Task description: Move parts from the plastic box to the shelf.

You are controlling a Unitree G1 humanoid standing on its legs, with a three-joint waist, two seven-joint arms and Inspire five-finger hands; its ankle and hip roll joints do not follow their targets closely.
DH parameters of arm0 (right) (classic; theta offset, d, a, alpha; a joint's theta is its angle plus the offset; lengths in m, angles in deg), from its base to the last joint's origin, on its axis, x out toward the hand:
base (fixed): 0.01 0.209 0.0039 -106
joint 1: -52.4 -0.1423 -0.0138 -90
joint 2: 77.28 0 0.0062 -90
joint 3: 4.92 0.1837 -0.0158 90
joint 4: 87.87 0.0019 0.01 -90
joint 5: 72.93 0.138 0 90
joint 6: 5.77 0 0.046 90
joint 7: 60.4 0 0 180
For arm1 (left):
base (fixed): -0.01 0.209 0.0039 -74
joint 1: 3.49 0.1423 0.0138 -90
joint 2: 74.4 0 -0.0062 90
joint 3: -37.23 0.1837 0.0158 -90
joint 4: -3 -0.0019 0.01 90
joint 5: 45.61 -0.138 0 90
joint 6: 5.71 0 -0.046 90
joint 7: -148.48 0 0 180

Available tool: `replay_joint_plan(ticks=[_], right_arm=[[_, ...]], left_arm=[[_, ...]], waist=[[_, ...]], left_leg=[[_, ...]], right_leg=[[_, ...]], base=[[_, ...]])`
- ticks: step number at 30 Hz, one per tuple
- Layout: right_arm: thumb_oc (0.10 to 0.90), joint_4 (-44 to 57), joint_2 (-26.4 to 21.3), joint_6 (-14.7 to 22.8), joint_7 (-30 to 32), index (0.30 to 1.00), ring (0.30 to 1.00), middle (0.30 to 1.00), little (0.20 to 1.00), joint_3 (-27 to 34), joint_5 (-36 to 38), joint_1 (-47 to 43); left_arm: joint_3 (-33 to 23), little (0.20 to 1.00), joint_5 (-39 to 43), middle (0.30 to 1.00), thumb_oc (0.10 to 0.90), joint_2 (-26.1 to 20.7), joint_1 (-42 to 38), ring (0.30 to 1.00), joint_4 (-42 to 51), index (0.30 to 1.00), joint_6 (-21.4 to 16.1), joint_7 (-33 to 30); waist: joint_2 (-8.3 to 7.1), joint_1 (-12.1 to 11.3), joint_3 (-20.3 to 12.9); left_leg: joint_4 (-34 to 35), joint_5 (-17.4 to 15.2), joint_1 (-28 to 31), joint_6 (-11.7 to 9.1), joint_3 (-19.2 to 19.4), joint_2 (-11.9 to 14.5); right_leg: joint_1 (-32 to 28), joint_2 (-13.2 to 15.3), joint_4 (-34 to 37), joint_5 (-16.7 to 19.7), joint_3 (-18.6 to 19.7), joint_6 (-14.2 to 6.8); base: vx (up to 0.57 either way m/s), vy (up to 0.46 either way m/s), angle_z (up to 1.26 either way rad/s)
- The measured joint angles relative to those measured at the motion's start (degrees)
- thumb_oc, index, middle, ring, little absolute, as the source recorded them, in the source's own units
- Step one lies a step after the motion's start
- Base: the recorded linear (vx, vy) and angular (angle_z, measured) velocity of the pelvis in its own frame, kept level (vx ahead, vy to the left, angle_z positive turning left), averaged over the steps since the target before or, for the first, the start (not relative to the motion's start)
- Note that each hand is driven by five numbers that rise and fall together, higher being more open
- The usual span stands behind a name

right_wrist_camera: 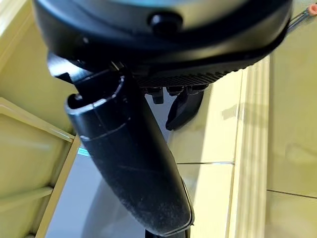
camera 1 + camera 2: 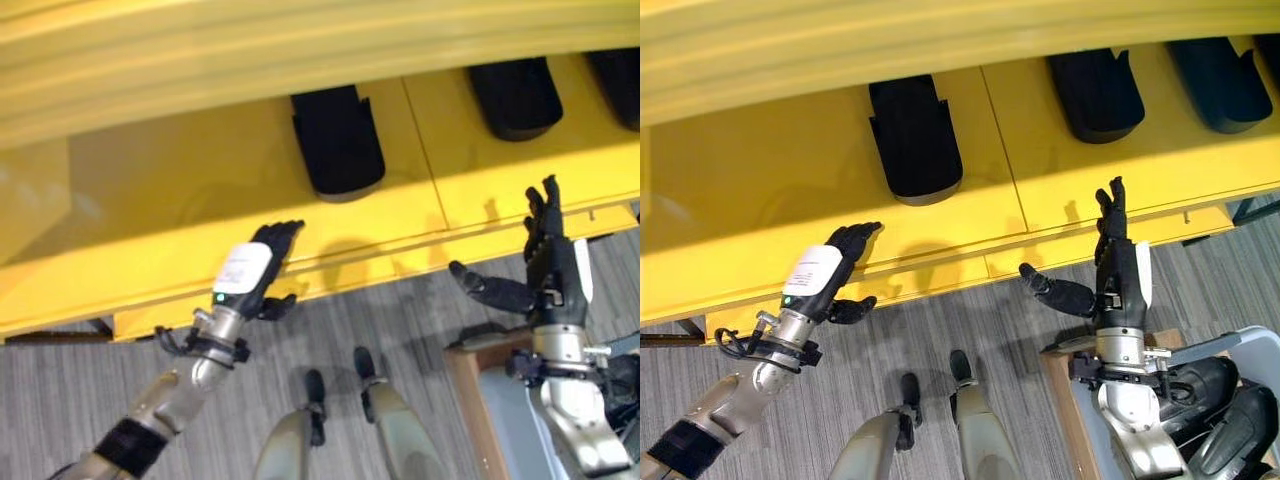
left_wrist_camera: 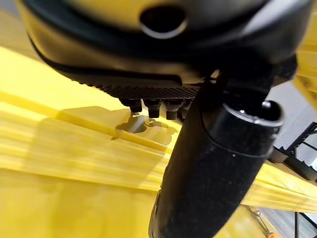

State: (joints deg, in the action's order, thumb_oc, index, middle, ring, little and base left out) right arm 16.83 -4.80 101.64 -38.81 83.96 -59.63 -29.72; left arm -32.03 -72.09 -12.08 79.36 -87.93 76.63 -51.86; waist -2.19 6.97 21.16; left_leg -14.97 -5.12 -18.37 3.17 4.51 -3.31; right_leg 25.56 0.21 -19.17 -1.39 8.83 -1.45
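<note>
We seem to be in a workshop or factory storage area: a long yellow metal shelf (image 2: 790, 170) carries a row of identical black moulded parts (image 2: 915, 140), a grey plastic box (image 2: 1260, 350) holds more of them, and grey striped carpet flooring (image 2: 880, 340) runs beneath.

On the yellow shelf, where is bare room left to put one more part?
The shelf is bare left of the nearest black part, above the left robot hand. A narrower gap lies between that part and the next part. The right end is crowded.
</note>
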Motion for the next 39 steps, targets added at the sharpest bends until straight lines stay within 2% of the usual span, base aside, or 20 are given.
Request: replay_joint_plan(ticks=[3, 10, 15, 18, 21, 28, 35, 37, 39], right_arm=[[0.9, 0.01, -0.33, -0.05, 0.15, 1.0, 1.0, 1.0, 1.0, 1.91, -2.58, -0.04], [0.9, 0.02, -4.41, -1.62, 0.67, 1.0, 1.0, 1.0, 1.0, 5.7, -11.11, -0.79], [0.9, 0.03, -8.94, -3.47, 1.01, 1.0, 1.0, 1.0, 1.0, 10.96, -15.77, -1.89], [0.9, -0.36, -14.07, -4.66, 0.91, 1.0, 1.0, 1.0, 1.0, 13.48, -17.8, -2.33], [0.9, -0.4, -15.23, -5.34, 0.56, 1.0, 1.0, 1.0, 1.0, 13.73, -17.84, -3.83], [0.9, -6.25, -26.01, -6.67, -2.76, 1.0, 1.0, 1.0, 1.0, 13.7, -17.83, -6.59], [0.9, -11.47, -33.74, -7.21, -6.7, 1.0, 1.0, 1.0, 1.0, 13.32, -17.61, -8.59], [0.9, -12.42, -34.34, -7.22, -7.67, 1.0, 1.0, 1.0, 1.0, 13.04, -17.59, -9.02], [0.9, -15.02, -36.91, -7.3, -8.93, 1.0, 1.0, 1.0, 1.0, 10.47, -17.57, -11.17]], left_arm=[[-0.88, 1.0, 1.67, 1.0, 0.9, -0.35, 1.16, 1.0, 0.71, 1.0, -0.04, 0.7], [-3.26, 1.0, 3.79, 1.0, 0.9, 0.0, 4.09, 1.0, 1.64, 1.0, -0.32, 1.13], [-5.62, 1.0, 3.79, 1.0, 0.9, -0.02, 5.9, 1.0, 1.7, 1.0, -0.33, 2.36], [-6.58, 1.0, 3.81, 1.0, 0.9, 0.03, 6.41, 1.0, 2.14, 1.0, -0.67, 3.06], [-7.14, 1.0, 3.92, 1.0, 0.9, 0.03, 6.32, 1.0, 2.15, 1.0, -1.06, 3.55], [-7.58, 1.0, 5.93, 1.0, 0.9, -0.03, 6.17, 1.0, 2.3, 1.0, -1.33, 4.87], [-7.61, 1.0, 6.12, 1.0, 0.9, -0.87, 6.37, 1.0, 2.13, 1.0, -1.34, 6.2], [-7.66, 1.0, 7.03, 1.0, 0.9, -0.99, 6.5, 1.0, 1.87, 1.0, -1.38, 6.99], [-7.86, 1.0, 8.15, 1.0, 0.9, -1.13, 6.5, 1.0, 1.83, 1.0, -1.48, 7.32]], waist=[[0.0, -0.71, 0.0], [-0.07, -0.9, 0.02], [-0.22, -0.87, -0.02], [-0.34, -0.85, -0.04], [-0.64, -0.8, -0.1], [-0.76, -0.98, -0.16], [-0.75, -1.05, -0.16], [-0.74, -1.1, -0.17], [-0.73, -1.0, -0.17]], left_leg=[[-0.05, 0.0, 0.01, 0.0, -0.09, 0.0], [-0.21, 0.0, 0.39, 0.0, -0.2, 0.01], [-0.2, 0.0, 0.45, 0.01, -0.16, 0.04], [-0.08, 0.0, 0.43, 0.02, -0.12, 0.14], [0.02, 0.0, 0.45, 0.02, -0.11, 0.18], [0.01, 0.0, 0.56, 0.02, -0.12, 0.15], [-0.12, 0.0, 1.18, 0.02, -0.15, 0.15], [-0.11, 0.0, 1.61, 0.02, -0.18, 0.15], [-0.31, 0.0, 1.57, 0.02, -0.11, 0.12]], right_leg=[[-0.06, 0.0, 0.01, 0.0, -0.07, 0.01], [-0.64, 0.01, 0.12, 0.03, -0.14, 0.0], [-0.77, 0.0, 0.42, 0.14, -0.09, 0.01], [-0.97, -0.08, 1.07, 0.41, -0.05, -0.01], [-0.98, -0.13, 1.14, 0.45, -0.01, 0.0], [-1.1, -0.12, 1.07, 0.48, 0.04, -0.03], [-1.67, -0.13, 0.9, 0.48, 0.02, -0.02], [-2.13, -0.12, 0.94, 0.46, -0.01, 0.0], [-2.12, -0.08, 0.85, 0.47, 0.03, -0.01]], base=[[0.0, 0.0, 0.0], [0.0, 0.0, 0.0], [0.0, 0.0, 0.0], [0.0, 0.0, 0.0], [0.0, 0.0, 0.0], [0.0, 0.0, 0.0], [0.0, 0.0, 0.0], [0.0, 0.0, 0.0], [-0.01, -0.016, 0.0]])
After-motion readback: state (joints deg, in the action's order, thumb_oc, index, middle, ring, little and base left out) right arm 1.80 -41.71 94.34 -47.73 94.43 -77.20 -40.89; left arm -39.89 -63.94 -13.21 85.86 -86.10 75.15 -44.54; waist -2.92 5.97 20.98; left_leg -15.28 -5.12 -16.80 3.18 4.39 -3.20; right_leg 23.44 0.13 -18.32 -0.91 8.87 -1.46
